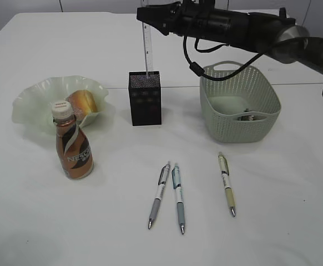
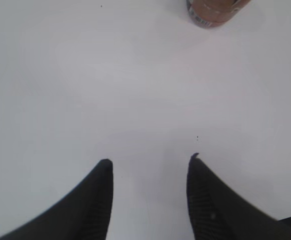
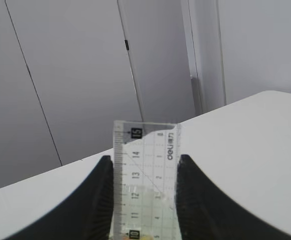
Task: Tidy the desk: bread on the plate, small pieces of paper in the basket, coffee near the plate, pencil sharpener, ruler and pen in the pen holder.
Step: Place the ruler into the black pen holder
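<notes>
The right wrist view shows the right gripper (image 3: 144, 172) clamping the clear plastic ruler (image 3: 145, 185); outside, that ruler stands upright in the black mesh pen holder (image 1: 145, 98). Left gripper (image 2: 149, 167) hangs open, empty, near the brown coffee bottle (image 2: 213, 12).

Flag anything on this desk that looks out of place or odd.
Three pens lie loose on the table instead of in the pen holder. The ruler stands in the holder, gripped by the right end effector. Nothing looks spilled or damaged.
</notes>
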